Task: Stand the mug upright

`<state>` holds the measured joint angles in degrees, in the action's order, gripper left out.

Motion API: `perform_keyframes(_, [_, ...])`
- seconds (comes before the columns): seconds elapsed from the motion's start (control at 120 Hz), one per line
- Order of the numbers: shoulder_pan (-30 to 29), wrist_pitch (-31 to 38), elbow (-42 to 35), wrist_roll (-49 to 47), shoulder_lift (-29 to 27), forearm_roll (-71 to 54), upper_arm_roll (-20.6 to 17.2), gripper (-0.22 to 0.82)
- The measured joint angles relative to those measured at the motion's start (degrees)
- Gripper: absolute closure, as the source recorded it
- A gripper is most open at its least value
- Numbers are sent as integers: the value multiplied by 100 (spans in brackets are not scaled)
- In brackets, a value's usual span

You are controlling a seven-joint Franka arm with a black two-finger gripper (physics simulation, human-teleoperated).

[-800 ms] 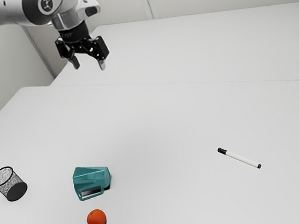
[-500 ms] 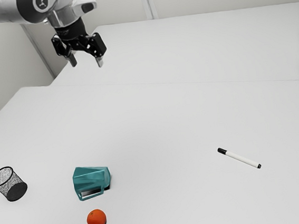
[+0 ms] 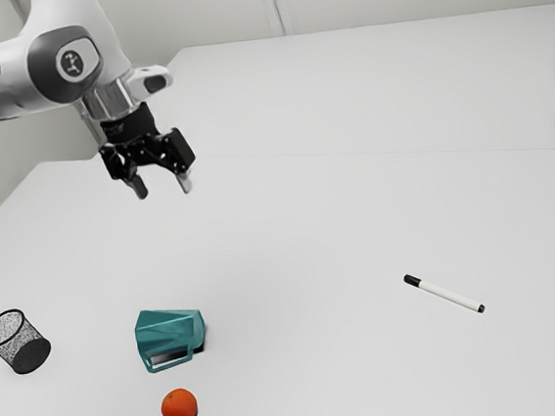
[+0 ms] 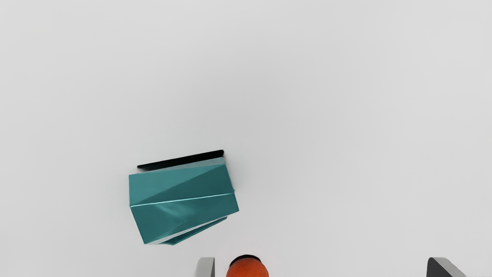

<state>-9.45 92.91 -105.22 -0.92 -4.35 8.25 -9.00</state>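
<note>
In the upper left of the exterior view, the gripper [image 3: 163, 190] is being held above the table [image 3: 291, 246], its fingers being kept apart. The teal mug [image 3: 170, 333] is being seen on its side at the lower left, near the orange [image 3: 180, 407].

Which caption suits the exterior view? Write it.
Open claw above a white table, teal mug on its side near an orange.
</note>
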Motion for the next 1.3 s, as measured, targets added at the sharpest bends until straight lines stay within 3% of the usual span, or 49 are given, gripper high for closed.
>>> perform_keyframes(0.567, [-1904,1071,-2293,2591,-676,1385,36,0])
perform_keyframes(0.808, [-2691,1190,-2988,3501,-556,1929,57,0])
perform_keyframes(1.3, [-3049,895,-3133,4588,386,2921,56,0])
